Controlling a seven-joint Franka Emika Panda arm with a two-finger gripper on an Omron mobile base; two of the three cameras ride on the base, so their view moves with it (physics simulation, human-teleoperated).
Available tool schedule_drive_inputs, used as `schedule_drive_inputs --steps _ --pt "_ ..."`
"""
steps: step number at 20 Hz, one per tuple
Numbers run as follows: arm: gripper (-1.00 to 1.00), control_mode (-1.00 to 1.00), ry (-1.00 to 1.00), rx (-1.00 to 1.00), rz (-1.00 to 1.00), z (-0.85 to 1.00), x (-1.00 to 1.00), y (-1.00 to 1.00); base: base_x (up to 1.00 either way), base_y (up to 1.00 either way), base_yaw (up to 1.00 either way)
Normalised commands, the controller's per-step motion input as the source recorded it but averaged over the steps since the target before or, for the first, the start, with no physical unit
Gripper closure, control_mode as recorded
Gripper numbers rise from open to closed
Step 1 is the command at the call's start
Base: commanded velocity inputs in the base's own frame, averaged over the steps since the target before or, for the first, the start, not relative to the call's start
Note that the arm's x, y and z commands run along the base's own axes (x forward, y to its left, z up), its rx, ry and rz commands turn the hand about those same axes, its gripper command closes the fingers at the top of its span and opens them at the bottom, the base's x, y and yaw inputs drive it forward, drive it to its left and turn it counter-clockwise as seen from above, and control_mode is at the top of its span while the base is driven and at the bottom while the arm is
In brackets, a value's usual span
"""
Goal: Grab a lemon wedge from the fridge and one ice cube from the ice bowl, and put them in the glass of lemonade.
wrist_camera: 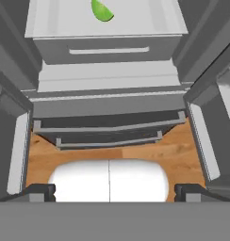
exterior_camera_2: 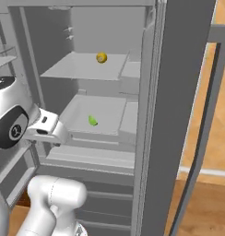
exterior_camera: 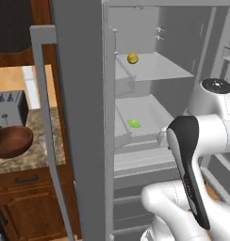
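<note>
Fridge [exterior_camera: 84, 117] is standing with its doors swung open, shelves exposed. The lemon wedge [exterior_camera: 134, 124], rendered green, is lying on the lower shelf tray [exterior_camera_2: 105, 115], toward the front of it. A small yellow round fruit [exterior_camera: 132, 58] is sitting on the shelf above, well apart from the wedge.

Key relation: in the hand view the wedge [wrist_camera: 102, 10] is sitting at the very top edge, so it is lying ahead of and above where the hand is pointing; the hand camera is aiming lower, at the bottom drawers [wrist_camera: 107, 134] and wood floor. In the right base view the hand is hanging just outside the fridge, left of and slightly below the wedge [exterior_camera_2: 92, 120]. My read is that the next move calls for tilting up and reaching forward into the tray. Wedge's long axis runs diagonally in the hand view, upper left to lower right.

Gripper [wrist_camera: 110, 192] is spread fully wide, fingertips [wrist_camera: 40, 192] at the far corners of the hand view, holding nothing, touching nothing.

Ice bowl [exterior_camera: 11, 141] is sitting on the counter left of the fridge, just in front of the toaster [exterior_camera: 8, 109].
</note>
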Motion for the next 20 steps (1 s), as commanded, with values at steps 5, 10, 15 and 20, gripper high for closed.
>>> schedule_drive_inputs --steps 5,10,15,20 --pt "-1.0 1.0 0.0 0.0 0.0 0.0 0.0 0.0 0.52 -0.24 0.0" --pt "-1.0 1.0 0.0 0.0 0.0 0.0 0.0 0.0 0.4 0.0 0.0" --pt "-1.0 -1.0 0.0 0.0 0.0 0.0 0.14 0.0 0.21 0.0 0.0" --pt "-1.0 -1.0 0.0 0.0 0.0 0.01 0.41 0.0 0.0 0.0 0.0"
